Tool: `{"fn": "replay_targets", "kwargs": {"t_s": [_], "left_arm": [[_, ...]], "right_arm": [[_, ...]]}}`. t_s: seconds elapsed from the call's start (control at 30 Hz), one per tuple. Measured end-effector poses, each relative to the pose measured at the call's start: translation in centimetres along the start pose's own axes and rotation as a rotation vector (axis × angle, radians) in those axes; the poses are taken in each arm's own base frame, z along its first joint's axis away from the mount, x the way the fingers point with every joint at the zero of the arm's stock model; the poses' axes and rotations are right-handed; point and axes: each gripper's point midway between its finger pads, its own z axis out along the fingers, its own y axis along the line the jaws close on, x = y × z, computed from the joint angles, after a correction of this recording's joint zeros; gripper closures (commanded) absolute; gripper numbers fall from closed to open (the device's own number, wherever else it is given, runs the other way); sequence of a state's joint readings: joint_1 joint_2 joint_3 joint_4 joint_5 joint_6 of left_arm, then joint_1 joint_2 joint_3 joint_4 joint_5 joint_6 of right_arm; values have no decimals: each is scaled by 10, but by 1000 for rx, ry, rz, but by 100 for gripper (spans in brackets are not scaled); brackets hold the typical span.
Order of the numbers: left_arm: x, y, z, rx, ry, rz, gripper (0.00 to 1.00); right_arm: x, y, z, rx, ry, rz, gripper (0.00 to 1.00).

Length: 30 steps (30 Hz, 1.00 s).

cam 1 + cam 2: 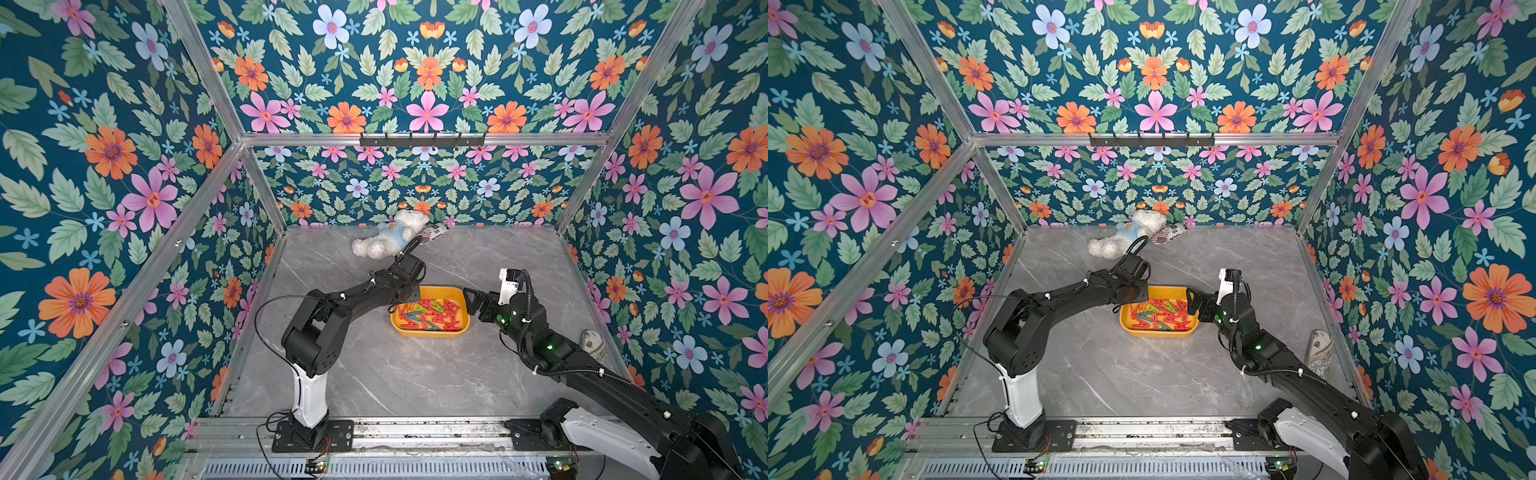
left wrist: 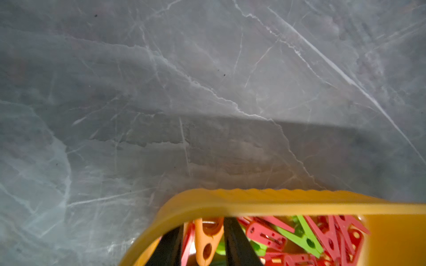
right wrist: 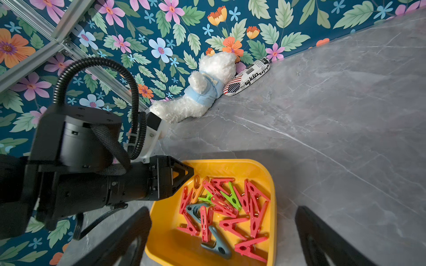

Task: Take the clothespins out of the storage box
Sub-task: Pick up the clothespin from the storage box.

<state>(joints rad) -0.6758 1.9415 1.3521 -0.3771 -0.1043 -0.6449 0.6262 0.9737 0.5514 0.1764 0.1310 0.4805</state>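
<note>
White teddy bear [image 1: 388,240] in a blue top lies at the back wall, with a newspaper-print pouch [image 1: 433,232] right by its head. 1 more patterned thing [image 1: 593,343] sits by the right wall. Grey marble counter [image 1: 395,374], loud floral wallpaper [image 1: 104,187], and a black hook rail [image 1: 422,141] up top.

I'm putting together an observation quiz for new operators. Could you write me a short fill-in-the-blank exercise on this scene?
1. The left gripper straddles one ____ clothespin.
2. The clothespins lie in a ____ storage box.
3. The white teddy bear by the far wall wears a light ____ top.
4. The right gripper has its jaws ____, with nothing between them.
Missing words: orange; yellow; blue; open.
</note>
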Motion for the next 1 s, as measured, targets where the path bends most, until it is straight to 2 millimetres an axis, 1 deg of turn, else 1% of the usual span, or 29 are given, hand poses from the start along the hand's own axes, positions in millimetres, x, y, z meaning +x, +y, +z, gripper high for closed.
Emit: {"fn": "replay_targets", "kwargs": {"t_s": [0.03, 0.17, 0.37, 0.6, 0.67, 0.7, 0.77, 0.97, 1.0], "left_arm": [[1, 1, 3, -8, 6, 2, 71], [4, 2, 13, -31, 23, 4, 71], [6, 6, 20, -57, 28, 5, 72], [13, 10, 29, -75, 46, 9, 78], [13, 11, 29, -80, 46, 10, 83], [13, 11, 28, -80, 46, 10, 83], [13, 12, 28, -81, 44, 8, 90], [4, 12, 13, -80, 10, -10, 94], [2, 11, 9, -76, 3, -17, 97]], "right_arm": [[0, 0, 0, 0, 0, 0, 1], [2, -1, -1, 1, 3, 2, 1], [1, -1, 0, 1, 1, 2, 1], [2, -1, 3, 8, 10, 1, 1], [3, -2, 3, 9, 13, 0, 1], [3, -2, 4, 10, 14, 0, 1], [3, -2, 4, 10, 14, -3, 1], [7, -1, 7, 6, 32, -4, 1], [9, 0, 7, -1, 40, -4, 1]]}}
